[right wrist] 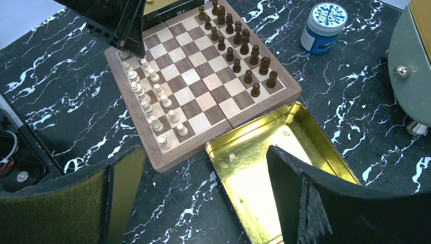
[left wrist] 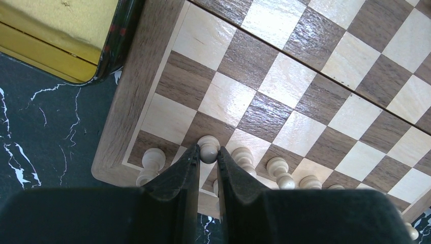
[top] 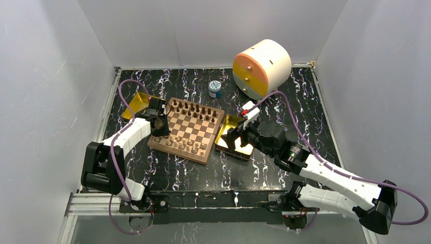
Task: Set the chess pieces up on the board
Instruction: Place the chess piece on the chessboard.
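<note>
Your square wooden chessboard [right wrist: 193, 91] holds two far rows of dark brown chessmen [right wrist: 239, 43] and two near rows of pale tan chessmen [right wrist: 152, 101], so you look nearly done. Your left gripper [left wrist: 208, 158] pinches a pale pawn [left wrist: 208, 147] at the board's corner. Your right gripper [right wrist: 201, 152] hangs spread wide over the shiny gold tray [right wrist: 264, 147].

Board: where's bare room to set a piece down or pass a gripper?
Free: the middle ranks of the board, between the pale pieces and dark pieces; the tray right of it. Crowded: both piece rows, worst at the pale corner where the left gripper pinches a pawn.
</note>
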Robot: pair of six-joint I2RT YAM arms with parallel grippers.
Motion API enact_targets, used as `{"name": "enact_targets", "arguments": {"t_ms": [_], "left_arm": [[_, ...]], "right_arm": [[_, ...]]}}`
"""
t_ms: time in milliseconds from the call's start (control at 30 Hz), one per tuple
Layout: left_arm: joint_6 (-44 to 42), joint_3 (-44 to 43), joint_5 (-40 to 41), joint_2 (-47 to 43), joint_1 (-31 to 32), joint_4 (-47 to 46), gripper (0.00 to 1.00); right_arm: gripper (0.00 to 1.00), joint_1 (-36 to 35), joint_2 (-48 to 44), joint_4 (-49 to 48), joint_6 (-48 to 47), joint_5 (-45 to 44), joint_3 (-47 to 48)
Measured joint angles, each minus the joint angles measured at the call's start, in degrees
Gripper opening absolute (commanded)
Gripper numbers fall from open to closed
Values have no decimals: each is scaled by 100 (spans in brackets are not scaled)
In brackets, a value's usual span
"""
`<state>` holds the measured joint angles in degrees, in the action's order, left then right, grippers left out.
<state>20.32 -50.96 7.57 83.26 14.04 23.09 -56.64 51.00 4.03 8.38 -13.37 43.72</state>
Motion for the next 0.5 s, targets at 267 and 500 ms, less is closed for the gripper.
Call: {"name": "enact_targets", "arguments": {"t_ms": [267,500], "left_arm": [[-28,44,55,55,7,-118,13],[-66,63,85,55,28,-190,15]], "right_arm": [[99,0,0,-2,-2,0,0],[99,0,0,-2,-2,0,0]]}}
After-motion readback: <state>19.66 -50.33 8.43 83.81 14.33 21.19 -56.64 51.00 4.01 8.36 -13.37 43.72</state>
